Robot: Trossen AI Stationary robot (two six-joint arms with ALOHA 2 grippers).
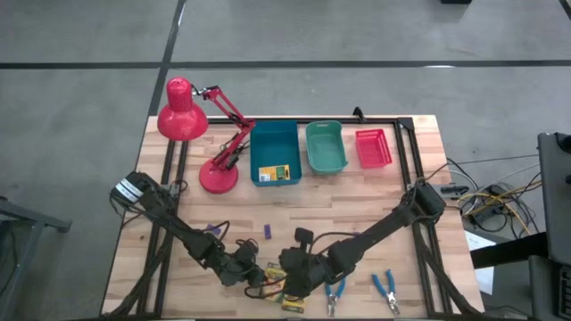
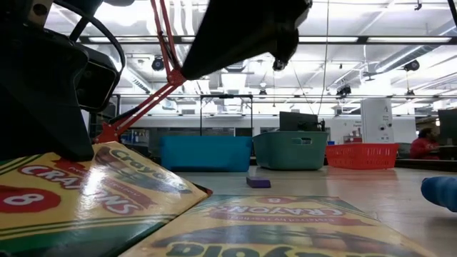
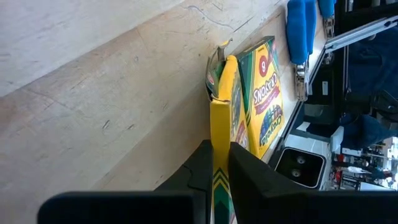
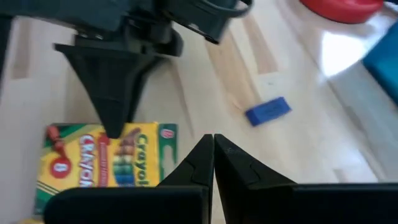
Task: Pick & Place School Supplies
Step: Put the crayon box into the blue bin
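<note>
The left gripper [image 3: 221,171] is clenching the edge of a crayon box [image 3: 222,112] standing tilted near the middle of the tabletop's [image 1: 357,205] front edge. A second crayon box [image 3: 264,93] is lying flat just beside it. The right gripper [image 4: 213,152] is hovering over them with its fingers pressed together, grasping nothing. A third crayon box [image 1: 274,172] is sitting in the blue bin [image 1: 273,135] at the back edge. A purple block [image 4: 267,111] is lying near the centre, and two blue-handled tools [image 1: 385,287] are resting toward the front right corner.
</note>
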